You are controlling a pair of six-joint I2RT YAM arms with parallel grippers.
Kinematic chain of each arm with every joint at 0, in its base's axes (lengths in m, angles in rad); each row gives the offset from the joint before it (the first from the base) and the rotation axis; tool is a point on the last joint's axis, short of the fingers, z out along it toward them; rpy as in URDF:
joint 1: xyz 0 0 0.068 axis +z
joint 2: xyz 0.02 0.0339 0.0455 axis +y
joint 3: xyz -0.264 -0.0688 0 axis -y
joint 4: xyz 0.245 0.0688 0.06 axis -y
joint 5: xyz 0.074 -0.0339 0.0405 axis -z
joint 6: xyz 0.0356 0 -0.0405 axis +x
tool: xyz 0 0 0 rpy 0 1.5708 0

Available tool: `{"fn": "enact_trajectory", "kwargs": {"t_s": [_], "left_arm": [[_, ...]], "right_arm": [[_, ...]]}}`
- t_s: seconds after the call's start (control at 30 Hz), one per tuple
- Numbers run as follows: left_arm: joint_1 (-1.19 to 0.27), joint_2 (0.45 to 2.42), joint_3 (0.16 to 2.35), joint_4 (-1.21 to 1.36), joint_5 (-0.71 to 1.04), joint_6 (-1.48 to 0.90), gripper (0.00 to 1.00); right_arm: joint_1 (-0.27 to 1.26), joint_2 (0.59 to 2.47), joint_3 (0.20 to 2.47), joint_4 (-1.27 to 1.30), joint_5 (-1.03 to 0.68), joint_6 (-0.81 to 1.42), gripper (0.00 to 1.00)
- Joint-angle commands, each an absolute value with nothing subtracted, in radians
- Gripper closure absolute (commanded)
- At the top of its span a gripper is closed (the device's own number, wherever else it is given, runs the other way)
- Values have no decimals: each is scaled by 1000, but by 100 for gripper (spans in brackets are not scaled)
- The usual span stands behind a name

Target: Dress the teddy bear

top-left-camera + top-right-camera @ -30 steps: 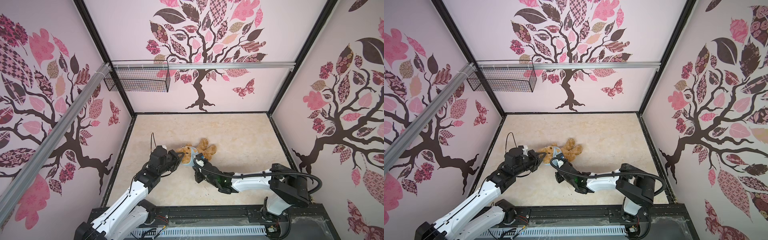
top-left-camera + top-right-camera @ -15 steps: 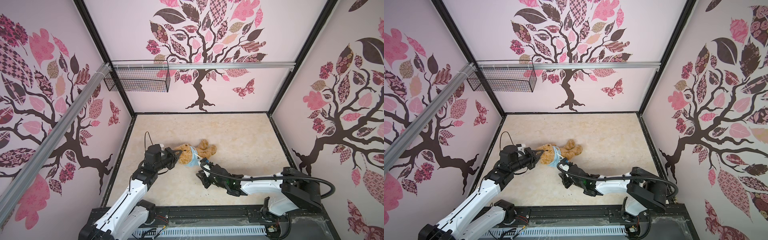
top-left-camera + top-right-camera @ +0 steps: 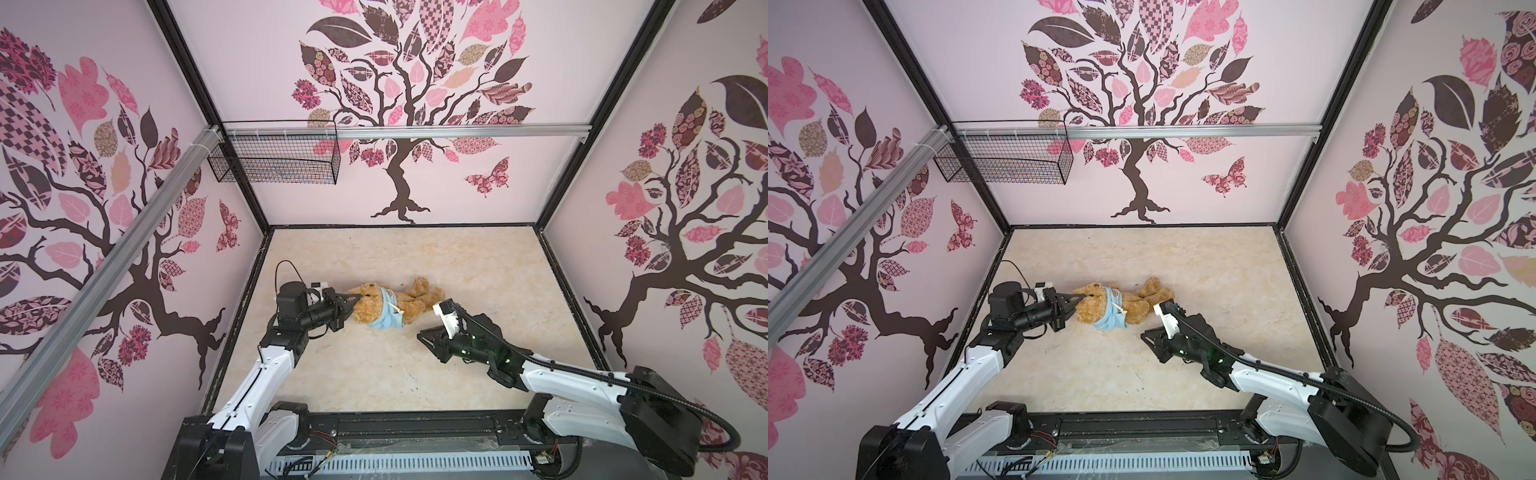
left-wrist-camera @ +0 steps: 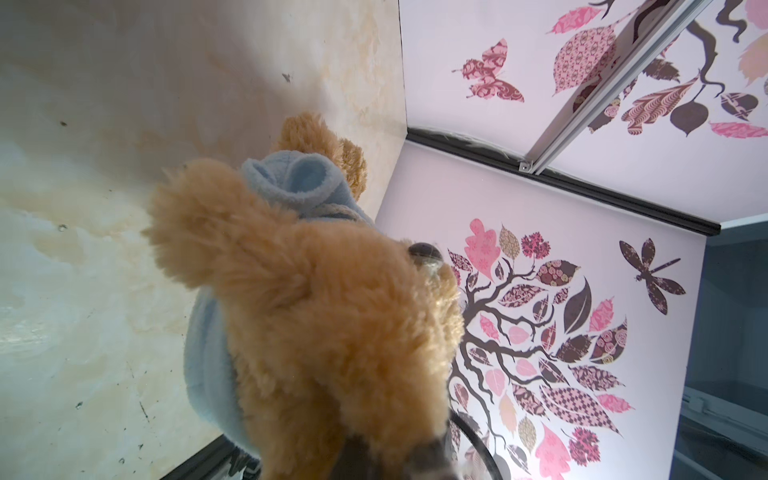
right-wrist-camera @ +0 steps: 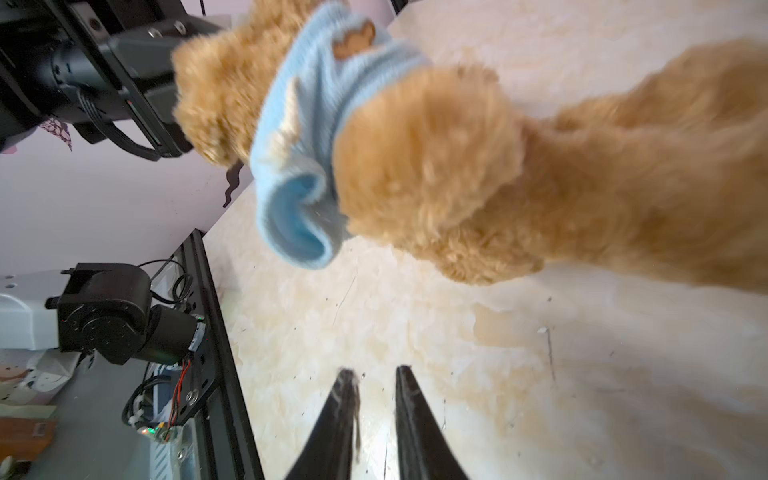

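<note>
The teddy bear (image 3: 411,305) is held up by its head over the marbled table with its head to the left and legs to the right, seen in both top views (image 3: 1136,308). A light-blue shirt (image 3: 387,319) is bunched round its neck and chest. My left gripper (image 3: 357,296) is shut on the fur at the bear's head; in the left wrist view the bear (image 4: 324,311) fills the space over the left gripper (image 4: 390,457). My right gripper (image 5: 376,374) hovers over bare table a short way from the bear's legs (image 5: 457,166), jaws slightly open and empty.
A black wire basket (image 3: 274,162) hangs from the aluminium rail (image 3: 457,132) at the back left. Patterned walls close in three sides. The black frame edge (image 3: 415,419) runs along the table's front, by both arm bases.
My right gripper has let go at the shirt, opened, and drawn back to the right. My left arm has pulled the bear's head slightly upward.
</note>
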State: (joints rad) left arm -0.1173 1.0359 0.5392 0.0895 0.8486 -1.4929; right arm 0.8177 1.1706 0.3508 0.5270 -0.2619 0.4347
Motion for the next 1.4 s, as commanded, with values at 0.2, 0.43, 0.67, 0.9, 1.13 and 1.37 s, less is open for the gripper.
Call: {"fn": "enact_trajectory", "kwargs": {"t_s": [0.2, 0.43, 0.67, 0.9, 1.13, 1.37], "left_arm": [[-118, 1037, 511, 170, 939, -1546, 100], [-131, 1035, 512, 170, 934, -1565, 100], [-170, 1034, 511, 170, 907, -1567, 100], [-198, 1053, 525, 172, 896, -1561, 100], [-198, 1083, 551, 191, 903, -1569, 100], [-201, 1085, 563, 192, 906, -1572, 100]], "right_arm": [[827, 1374, 353, 916, -288, 504, 85], [917, 1473, 406, 1022, -195, 446, 87], [930, 1519, 433, 1045, -68, 422, 89], [930, 1504, 399, 1067, -1, 364, 88], [930, 1441, 290, 1076, -117, 315, 79], [930, 1431, 275, 1070, -81, 274, 83]]}}
